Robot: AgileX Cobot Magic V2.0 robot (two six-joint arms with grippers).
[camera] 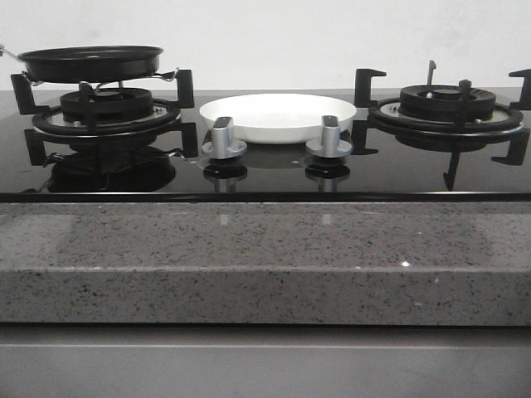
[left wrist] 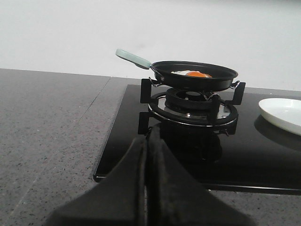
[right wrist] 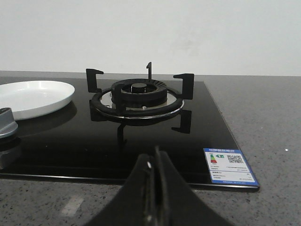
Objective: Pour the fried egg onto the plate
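Left gripper point(left wrist: 145, 188): jaws pressed together, holding nothing, well short of stove. Right gripper point(right wrist: 154, 197): likewise closed, empty, facing bare right burner point(right wrist: 137, 96). We judge step in hand: reach for pan handle point(left wrist: 133, 58). We'd open left jaws first, clamp handle firmly, keep frying pan point(left wrist: 195, 74) level until over plate point(camera: 278, 116). Fried egg point(left wrist: 193, 73): white with orange yolk, flat in pan on left burner point(camera: 106, 108). Plate between 2 burners, empty.

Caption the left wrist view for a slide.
Shut left gripper faces the frying pan holding the fried egg on the burner; plate alongside.
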